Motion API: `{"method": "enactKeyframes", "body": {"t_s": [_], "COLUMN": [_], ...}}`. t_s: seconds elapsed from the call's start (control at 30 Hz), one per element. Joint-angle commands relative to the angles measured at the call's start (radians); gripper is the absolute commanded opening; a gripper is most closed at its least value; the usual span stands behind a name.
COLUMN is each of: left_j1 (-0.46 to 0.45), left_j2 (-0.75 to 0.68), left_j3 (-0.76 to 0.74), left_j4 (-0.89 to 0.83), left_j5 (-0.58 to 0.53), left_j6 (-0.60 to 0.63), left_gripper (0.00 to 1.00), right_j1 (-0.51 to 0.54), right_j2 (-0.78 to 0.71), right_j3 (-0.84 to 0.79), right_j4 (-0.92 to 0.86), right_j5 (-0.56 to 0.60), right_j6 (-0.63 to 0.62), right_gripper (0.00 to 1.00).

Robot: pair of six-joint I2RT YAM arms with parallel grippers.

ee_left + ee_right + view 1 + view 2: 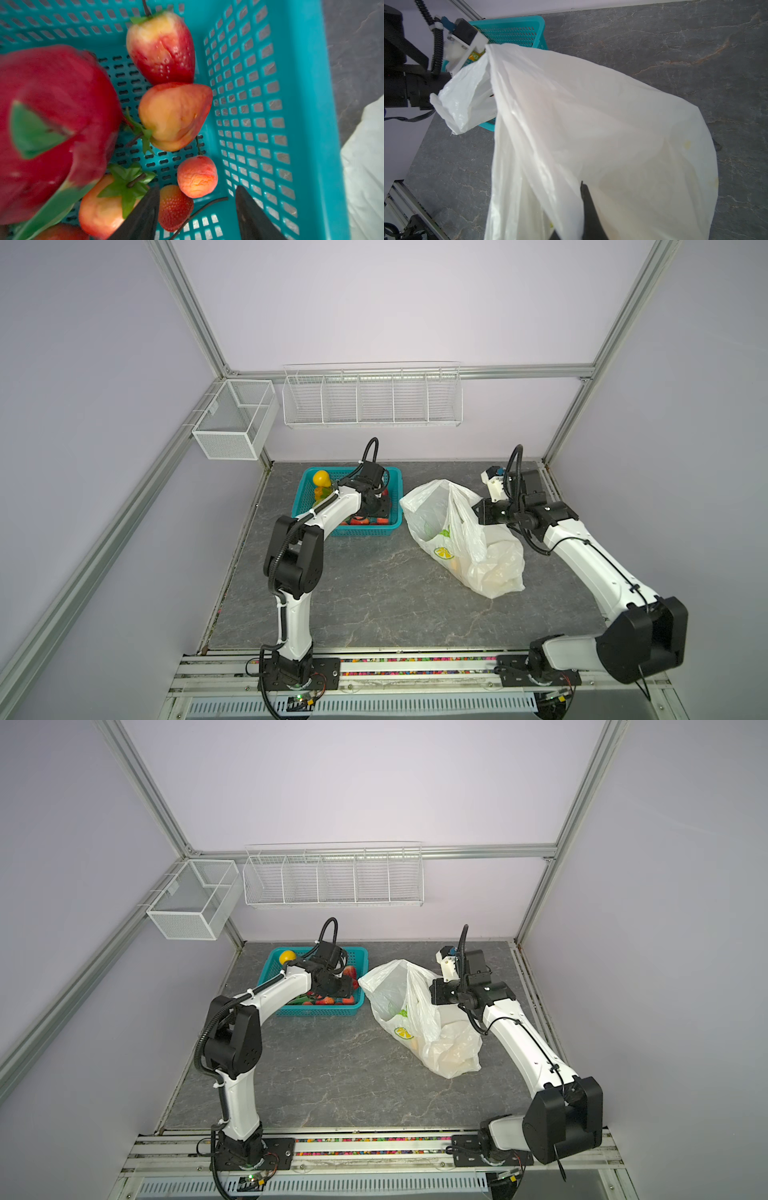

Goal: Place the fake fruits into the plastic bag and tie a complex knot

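Several fake fruits lie in a teal lattice basket [390, 526] [320, 1013] [311, 104]: a dark pink dragon fruit [52, 124], big strawberries [162, 47] [174, 116], a round peach-coloured fruit [197, 176] and a yellow fruit [321, 478] [287, 957]. My left gripper [197, 199] [376, 510] [336, 990] is down inside the basket, open. A small strawberry [174, 207] lies between its fingers, against one of them. The plastic bag [465, 539] [419, 1019] [591, 124] stands right of the basket with its mouth held up. My right gripper [582, 187] [484, 512] is shut on its rim. No knot shows.
A white mesh box [232, 423] and a long wire rack [372, 398] hang on the back walls above the grey stone table [374, 593]. Aluminium frame posts stand at the back corners. The arms' base rail runs along the front edge.
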Motion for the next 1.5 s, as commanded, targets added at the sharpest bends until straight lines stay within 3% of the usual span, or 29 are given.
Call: {"method": "enactKeyframes", "body": {"t_s": [0.0, 0.37, 0.63, 0.87, 1.2, 1.47], "left_j1": [0.003, 0.001, 0.001, 0.001, 0.002, -0.003], "left_j2": [0.045, 0.113, 0.179, 0.154, -0.020, -0.289], "left_j3": [0.064, 0.069, 0.111, 0.099, -0.012, -0.241], "left_j4": [-0.090, -0.103, -0.098, -0.050, 0.030, 0.155], "left_j5": [0.027, 0.034, 0.034, 0.017, -0.047, -0.072], "left_j6": [0.039, 0.049, 0.046, 0.044, 0.027, -0.030], "left_gripper": [0.59, 0.60, 0.52, 0.41, 0.32, 0.29], "right_j1": [-0.007, -0.008, -0.009, -0.007, -0.008, -0.007], "right_j2": [-0.009, -0.012, -0.014, -0.010, -0.011, -0.012], "right_j3": [-0.011, -0.011, -0.009, -0.008, -0.012, -0.008], "right_j4": [0.013, 0.015, 0.009, 0.008, 0.010, 0.008], "right_j5": [-0.010, -0.006, -0.010, -0.012, -0.006, -0.004], "right_j6": [-0.016, -0.016, -0.014, -0.015, -0.016, -0.014], "right_gripper": [0.09, 0.09, 0.10, 0.10, 0.09, 0.10]}}
